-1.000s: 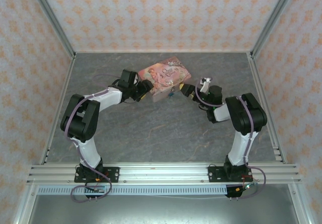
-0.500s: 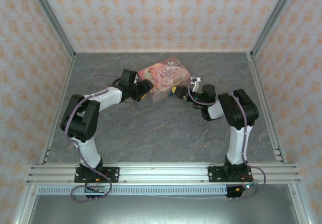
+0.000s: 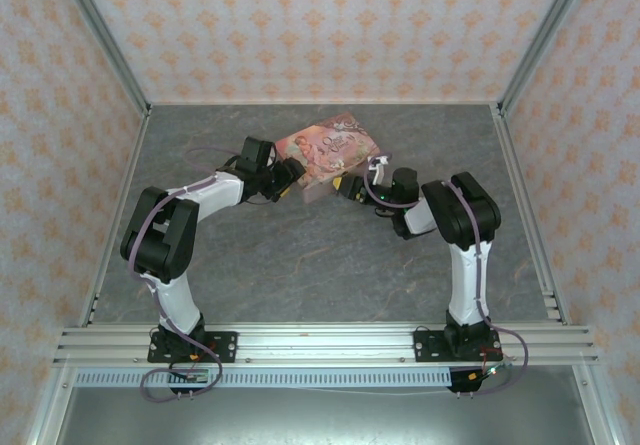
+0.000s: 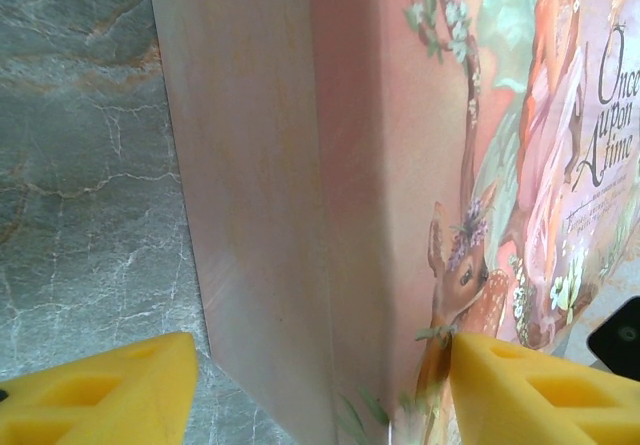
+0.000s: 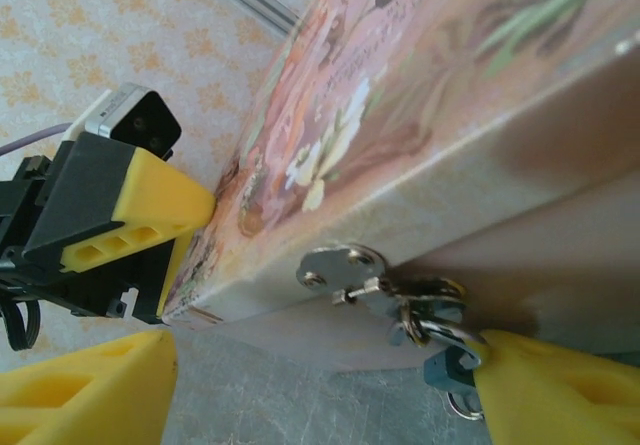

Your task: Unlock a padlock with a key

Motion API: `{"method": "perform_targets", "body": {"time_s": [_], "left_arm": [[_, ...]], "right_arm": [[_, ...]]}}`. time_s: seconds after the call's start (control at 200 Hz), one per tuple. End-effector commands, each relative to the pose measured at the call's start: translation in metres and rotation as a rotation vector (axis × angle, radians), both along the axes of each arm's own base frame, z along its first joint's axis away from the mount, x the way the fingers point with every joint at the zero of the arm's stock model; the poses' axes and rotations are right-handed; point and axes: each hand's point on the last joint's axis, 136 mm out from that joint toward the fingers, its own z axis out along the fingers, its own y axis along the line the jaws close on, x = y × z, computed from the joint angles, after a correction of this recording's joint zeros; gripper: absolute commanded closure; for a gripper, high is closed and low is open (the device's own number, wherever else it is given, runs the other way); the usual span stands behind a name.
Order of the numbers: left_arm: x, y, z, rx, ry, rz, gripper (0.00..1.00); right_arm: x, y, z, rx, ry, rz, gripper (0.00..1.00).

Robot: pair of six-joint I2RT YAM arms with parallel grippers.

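Padlock (image 5: 446,369), teal and tiny, is hanging from metal rings (image 5: 428,305) on the hasp (image 5: 338,265) at the front wall of the pink storybook box (image 5: 470,85), close to the table (image 3: 300,265). Whether any ring is carrying the key cannot be told.

The right gripper (image 5: 330,365) is straddling the lock with jaws apart, grasping nothing, and one yellow finger (image 5: 560,390) is lying just beside it. The left gripper (image 4: 320,395) is bracketing the box's corner with one pad touching the lid; whether it is clamping cannot be told.

Risks: a closing finger is likely to nudge the loosely hung lock, swinging it away, or to pinch the hasp instead. A weak brace is likely to let the box slide.

Room: the box wall is crowding the approach from above, and the two grippers are working near each other. Open table is lying toward the arm bases, well apart from the patterned walls (image 3: 60,165).
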Motion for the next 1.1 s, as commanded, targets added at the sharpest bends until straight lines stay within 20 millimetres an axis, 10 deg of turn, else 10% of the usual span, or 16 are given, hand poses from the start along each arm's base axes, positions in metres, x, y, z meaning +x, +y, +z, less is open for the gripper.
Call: {"method": "perform_targets", "body": {"time_s": [0.0, 1.096], "left_arm": [[-0.031, 0.014, -0.047, 0.1, 0.181, 0.014, 0.34], [-0.043, 0.02, -0.047, 0.139, 0.199, 0.009, 0.34]], "right_arm": [[-0.001, 0.005, 0.018, 0.03, -0.086, 0.039, 0.28], [0.002, -0.015, 0.007, -0.006, -0.008, -0.046, 0.99]]}}
